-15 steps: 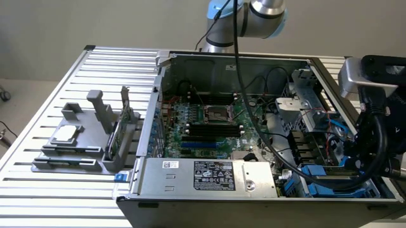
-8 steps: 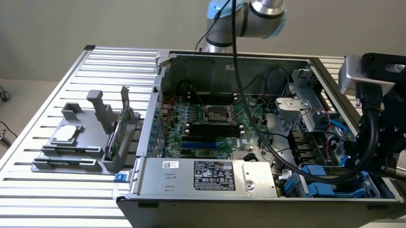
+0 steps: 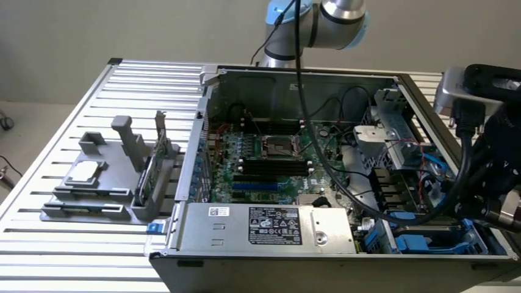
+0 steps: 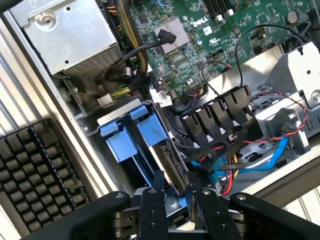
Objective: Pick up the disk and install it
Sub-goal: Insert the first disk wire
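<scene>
item: gripper [image 4: 176, 184], black, two fingers [image 4: 152, 197] set narrow and closed on the near edge of the disk [image 4: 170, 159]. the disk stands on edge between the fingertips, tilted, reaching away from them into the corner bay of the open computer case [image 3: 326, 264]. blue bracket tabs [image 4: 131, 131]: just beyond the fingertips, beside the disk's far end; whether they touch it cannot be told. row of black connectors [image 4: 215, 114]: near the gripper, on the other side of the disk from the tabs. blue cable [image 4: 272, 159] and red-black wires: just past those connectors. power supply [image 4: 70, 35], silver box: well beyond the fingertips, past the tabs. motherboard [image 3: 269, 152], green: far from the gripper, mid-case. grey fixture [image 3: 89, 192] on the slatted table [image 3: 89, 259]: well apart from the gripper, outside the case toward the exterior view's left, carrying an upright green card [image 3: 150, 177] and a small silver chip [image 3: 85, 174].
</scene>
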`<state>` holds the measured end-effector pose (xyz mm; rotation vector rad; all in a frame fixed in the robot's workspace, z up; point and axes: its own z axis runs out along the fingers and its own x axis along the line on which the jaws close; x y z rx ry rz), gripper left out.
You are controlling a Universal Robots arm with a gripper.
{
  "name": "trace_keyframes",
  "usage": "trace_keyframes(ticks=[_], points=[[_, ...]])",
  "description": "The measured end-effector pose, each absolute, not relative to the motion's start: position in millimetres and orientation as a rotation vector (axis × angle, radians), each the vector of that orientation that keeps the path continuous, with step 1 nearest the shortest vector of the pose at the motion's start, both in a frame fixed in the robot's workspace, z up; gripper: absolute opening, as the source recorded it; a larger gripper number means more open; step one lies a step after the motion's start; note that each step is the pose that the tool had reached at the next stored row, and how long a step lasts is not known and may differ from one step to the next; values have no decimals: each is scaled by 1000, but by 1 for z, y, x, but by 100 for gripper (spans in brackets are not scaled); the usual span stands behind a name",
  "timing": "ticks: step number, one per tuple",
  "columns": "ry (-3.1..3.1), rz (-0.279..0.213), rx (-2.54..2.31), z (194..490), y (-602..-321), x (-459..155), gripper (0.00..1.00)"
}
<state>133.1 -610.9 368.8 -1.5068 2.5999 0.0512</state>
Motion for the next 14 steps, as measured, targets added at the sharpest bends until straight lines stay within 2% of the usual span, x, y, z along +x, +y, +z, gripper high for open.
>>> trace_keyframes(ticks=[14], points=[[2705,61,-1276,369,-611,133,31]])
